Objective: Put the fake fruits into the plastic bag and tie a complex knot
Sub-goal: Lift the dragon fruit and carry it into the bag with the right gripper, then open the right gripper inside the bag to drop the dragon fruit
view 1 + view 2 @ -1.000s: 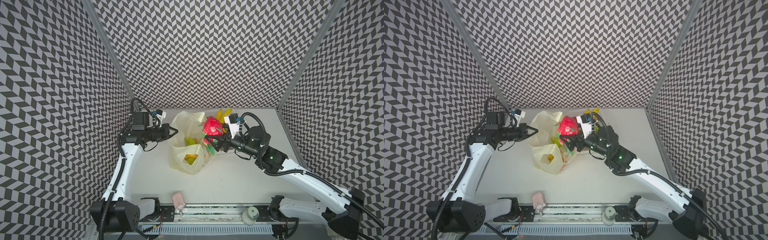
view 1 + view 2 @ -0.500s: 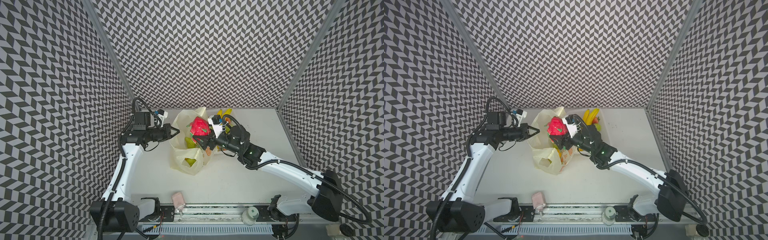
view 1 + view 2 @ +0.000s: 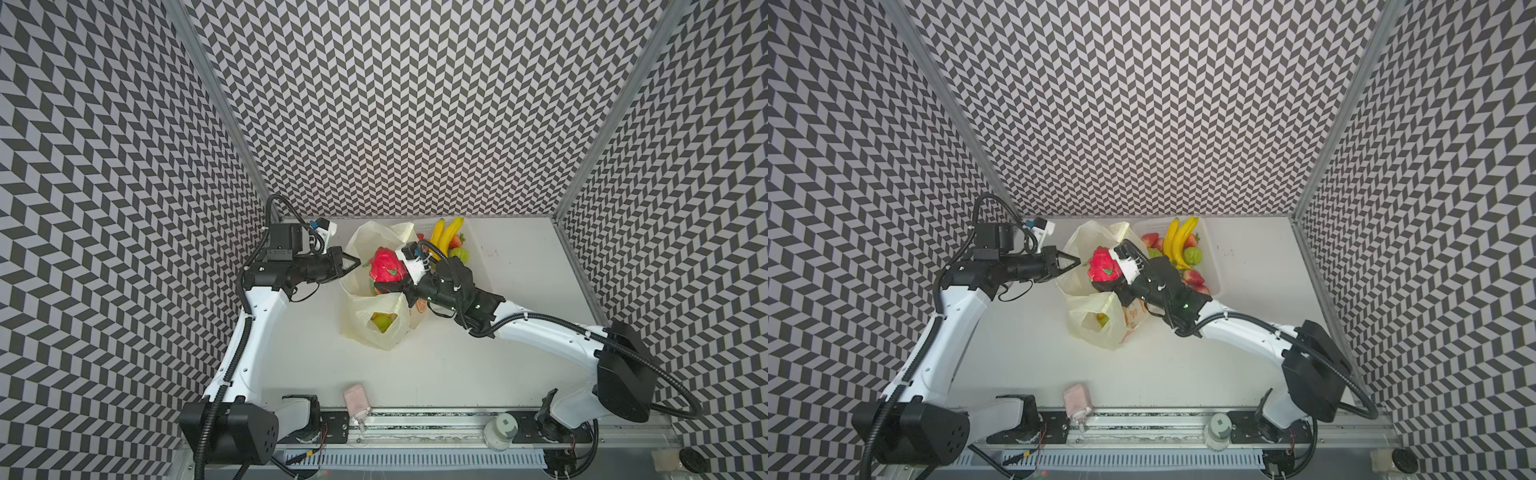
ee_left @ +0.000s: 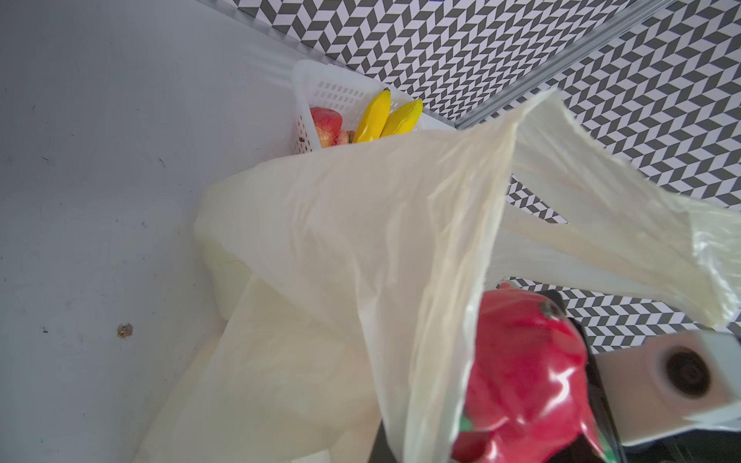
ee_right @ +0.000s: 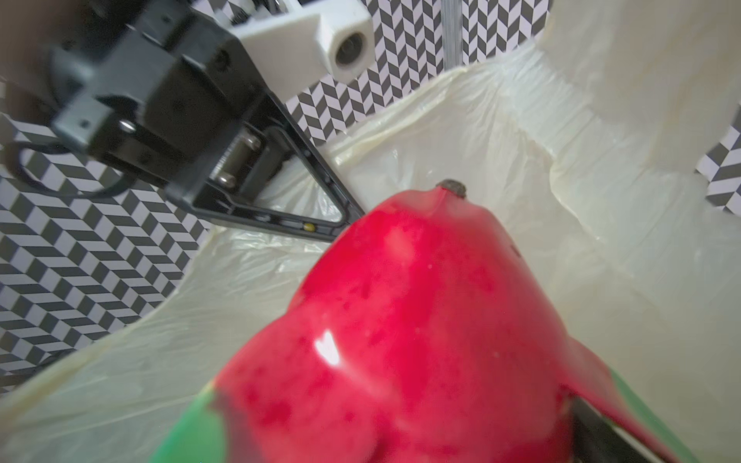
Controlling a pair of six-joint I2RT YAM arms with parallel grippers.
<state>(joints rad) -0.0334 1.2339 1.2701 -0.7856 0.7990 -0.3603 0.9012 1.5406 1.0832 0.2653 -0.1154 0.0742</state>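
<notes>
plastic bag [image 3: 361,307]: pale-yellow, translucent, mouth open, untied | dragon fruit [image 3: 384,266]: red, glossy, held above bag mouth | bananas [image 3: 446,235]: yellow, in white basket [image 4: 337,90] to the right of bag

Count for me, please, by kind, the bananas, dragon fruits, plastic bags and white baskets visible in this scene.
Bananas: 2
Dragon fruit: 1
Plastic bag: 1
White basket: 1
Total: 5
</notes>
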